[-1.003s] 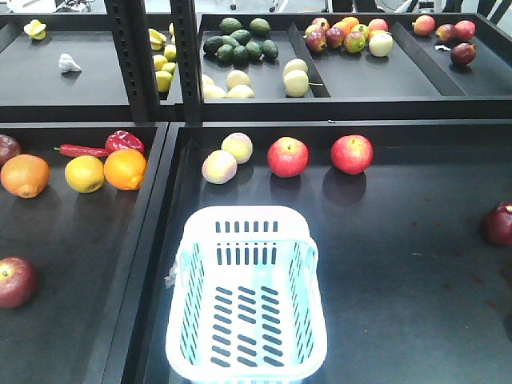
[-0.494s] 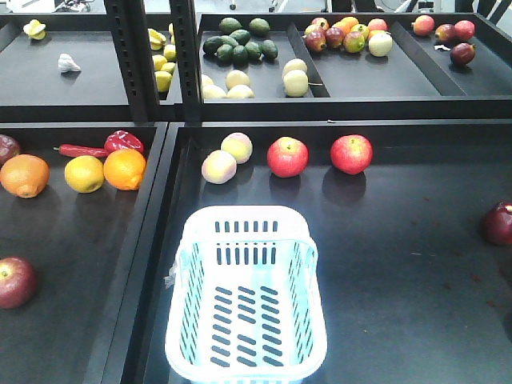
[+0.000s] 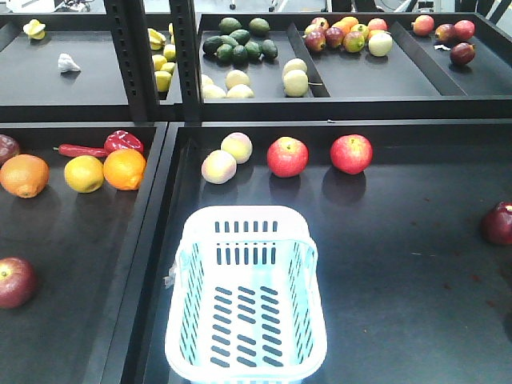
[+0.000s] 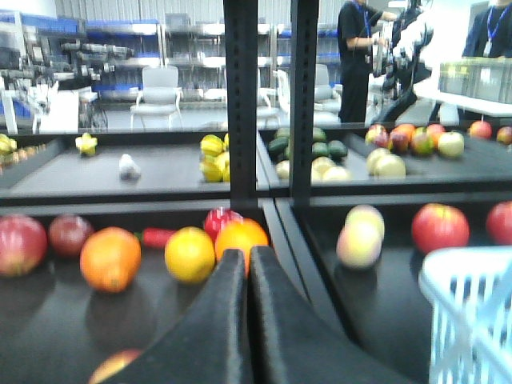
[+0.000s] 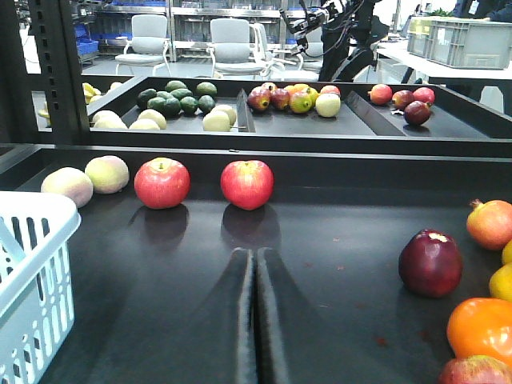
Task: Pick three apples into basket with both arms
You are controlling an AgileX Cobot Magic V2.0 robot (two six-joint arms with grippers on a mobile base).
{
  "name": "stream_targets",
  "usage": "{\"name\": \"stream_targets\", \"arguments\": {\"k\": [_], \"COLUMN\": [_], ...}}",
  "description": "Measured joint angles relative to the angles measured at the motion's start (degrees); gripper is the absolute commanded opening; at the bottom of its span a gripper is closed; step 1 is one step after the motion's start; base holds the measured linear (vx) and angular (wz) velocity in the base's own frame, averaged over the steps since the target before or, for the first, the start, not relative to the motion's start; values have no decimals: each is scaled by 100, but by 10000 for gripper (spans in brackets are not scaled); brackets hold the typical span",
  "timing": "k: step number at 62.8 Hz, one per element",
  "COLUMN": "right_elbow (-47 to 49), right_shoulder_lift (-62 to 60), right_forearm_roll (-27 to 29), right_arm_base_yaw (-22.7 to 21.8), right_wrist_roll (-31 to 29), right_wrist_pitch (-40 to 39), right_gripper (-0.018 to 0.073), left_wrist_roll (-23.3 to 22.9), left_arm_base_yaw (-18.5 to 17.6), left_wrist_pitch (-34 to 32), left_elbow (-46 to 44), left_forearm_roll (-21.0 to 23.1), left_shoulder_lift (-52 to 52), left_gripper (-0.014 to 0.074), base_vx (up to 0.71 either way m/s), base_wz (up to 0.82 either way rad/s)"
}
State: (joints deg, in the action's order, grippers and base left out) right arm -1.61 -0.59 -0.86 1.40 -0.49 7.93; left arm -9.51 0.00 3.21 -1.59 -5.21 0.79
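Apples wanted: round dull dark-red apple [image 3: 14,282] lower left, second dark-red apple [image 3: 498,222] at right edge, both well apart from empty pale blue-white slotted plastic basket [image 3: 244,218], lower centre. Left jaws and right jaws clenched, grasping nothing. Likely risks: taking glossy pinkish-red apples [image 3: 288,156] instead; knocking round fruit away if lowered clenched.

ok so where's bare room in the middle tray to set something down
Widest free patch: tray floor right of the basket, bounded by the two red apples behind and the dark apple at the right edge. Crowded: upper-shelf fruit bins.
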Motion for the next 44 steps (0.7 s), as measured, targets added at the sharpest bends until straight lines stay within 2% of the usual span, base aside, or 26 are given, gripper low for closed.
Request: {"name": "stream_targets", "arguments": {"k": [10,23,29,44], "right_elbow": [0,0,0,0], "right_shoulder_lift": [0,0,0,0], "right_forearm_roll": [0,0,0,0], "right_arm_base_yaw": [0,0,0,0], "right_wrist_roll": [0,0,0,0], "right_wrist_pitch": [0,0,0,0], "right_gripper": [-10,-10,-10,-10], "left_wrist_roll": [0,0,0,0], "left_arm_base_yaw": [0,0,0,0], "left_wrist_pitch": [260,1213,1228,952], "left_elbow": [-809,-1898,-2182,-2209], "left_forearm_roll": [0,161,180,187], "left_shoulder_lift": [-195,-1361,-1805,-2186], "left_gripper": [-6,-6,-6,1], "base_vx": [0,0,0,0], "base_wz": [0,0,0,0]}}
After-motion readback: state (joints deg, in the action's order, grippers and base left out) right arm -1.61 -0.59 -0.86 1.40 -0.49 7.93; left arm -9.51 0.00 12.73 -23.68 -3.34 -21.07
